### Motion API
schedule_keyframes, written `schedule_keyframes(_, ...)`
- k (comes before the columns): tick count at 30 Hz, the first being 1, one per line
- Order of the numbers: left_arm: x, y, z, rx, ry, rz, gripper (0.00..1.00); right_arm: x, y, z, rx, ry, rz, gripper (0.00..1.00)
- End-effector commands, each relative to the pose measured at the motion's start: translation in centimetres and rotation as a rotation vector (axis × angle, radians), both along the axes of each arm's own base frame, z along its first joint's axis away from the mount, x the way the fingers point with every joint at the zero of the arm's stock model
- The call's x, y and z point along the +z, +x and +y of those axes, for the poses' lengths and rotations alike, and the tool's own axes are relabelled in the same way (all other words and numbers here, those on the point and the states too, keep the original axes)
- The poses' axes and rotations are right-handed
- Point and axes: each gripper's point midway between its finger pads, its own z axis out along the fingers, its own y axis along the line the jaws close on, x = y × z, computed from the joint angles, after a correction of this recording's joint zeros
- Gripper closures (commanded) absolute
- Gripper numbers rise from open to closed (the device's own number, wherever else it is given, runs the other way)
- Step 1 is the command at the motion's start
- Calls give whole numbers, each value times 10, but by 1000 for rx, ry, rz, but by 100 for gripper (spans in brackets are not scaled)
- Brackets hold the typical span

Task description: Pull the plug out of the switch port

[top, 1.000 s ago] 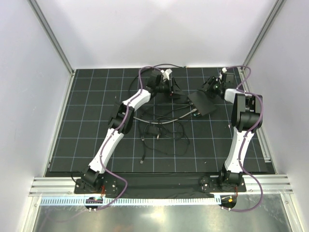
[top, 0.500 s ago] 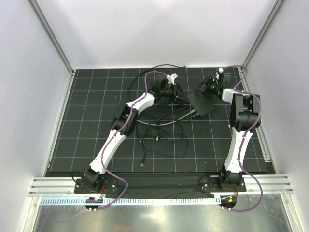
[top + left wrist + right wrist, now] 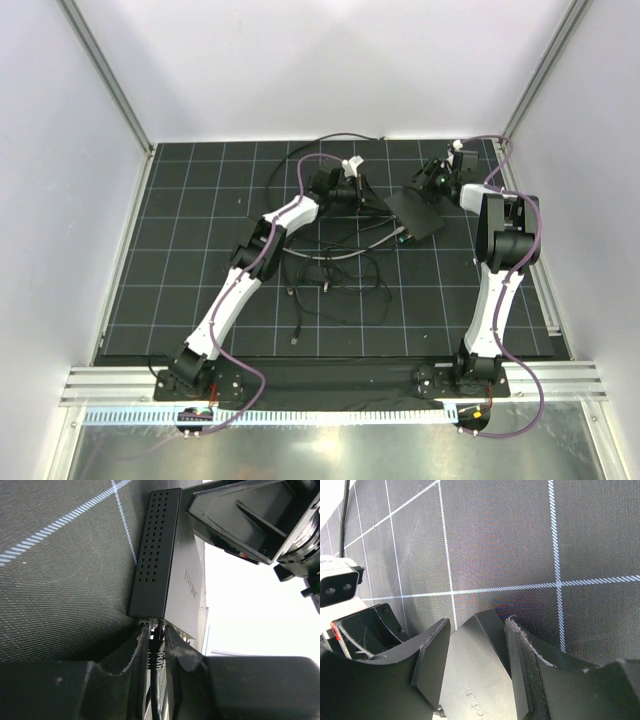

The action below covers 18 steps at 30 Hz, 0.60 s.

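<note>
The left gripper [image 3: 155, 632] sits at the near end of the job, its jaws drawn narrow on either side of the plug [image 3: 156, 658]. The ribbed boot fills most of the gap; the left wrist view does not settle whether the pads are bearing on it or just beside it.

The cable [image 3: 159, 695] runs back between the fingers, thin and limp, so it is a poor place to pull. A tug there would likely stretch or kink it rather than free the connector. The boot is the better hold: short, fairly stiff, ribbed against slipping, and in line with the socket.

Just beyond the fingertips the plug enters the switch port [image 3: 159, 623], one of the sockets on the long near face of the switch box [image 3: 155, 555]. A plug of this kind probably carries a small latch tab, not visible here, which may resist a straight pull until it is pressed.

The box looks light and smooth-sided, with a vented flank, and it would probably slide across the mat [image 3: 495, 540] if unheld.

At its far end the right gripper [image 3: 475, 622] straddles a corner of the box at a middling width, both fingers against its sides, bracing it. In the overhead view the box lies toward the back right of the mat, between the two grippers.
</note>
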Motion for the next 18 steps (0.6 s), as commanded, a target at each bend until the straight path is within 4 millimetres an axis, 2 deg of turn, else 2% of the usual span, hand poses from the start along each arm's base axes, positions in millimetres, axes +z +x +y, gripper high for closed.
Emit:
schedule_keyframes(1, -28, -12, -2, -29, 3, 73, 80, -8, -5, 10, 21, 3, 25, 45)
schedule_keyframes(5, -25, -11, -2, -25, 0, 64, 91, -7, -7, 12, 23, -20, 30, 45)
schedule_keyframes(6, -24, -10, -2, -25, 1, 58, 97, -4, -6, 11, 12, -46, 27, 45)
schedule_keyframes(7, -26, -11, -2, -25, 9, 63, 100, -9, -13, 14, 21, -79, 61, 45)
schedule_keyframes(8, -26, -11, -1, -25, 12, 61, 100, -5, -12, 13, 17, -112, 62, 44)
schedule_keyframes(9, -28, -11, -1, -24, 20, 64, 100, 1, -10, 2, -33, -188, 66, 44)
schedule_keyframes(10, -29, -12, 0, -29, 27, 61, 100, 2, -18, -4, -42, -241, 101, 42)
schedule_keyframes(11, -28, -12, 0, -30, 27, 56, 100, 9, -21, 5, -16, -313, 93, 41)
schedule_keyframes(12, -28, -13, 0, -34, 28, 56, 100, 27, -24, -1, -40, -377, 82, 39)
schedule_keyframes(13, -29, -14, 1, -39, 39, 51, 100, 29, -33, -18, -95, -472, 127, 38)
schedule_keyframes(14, -30, -14, 1, -37, 46, 51, 100, 38, -37, -20, -103, -526, 126, 37)
schedule_keyframes(16, -30, -14, 2, -41, 48, 49, 100, 62, -51, -28, -123, -575, 124, 36)
schedule_keyframes(18, -31, -16, 1, -48, 51, 45, 100, 73, -59, -27, -104, -573, 129, 36)
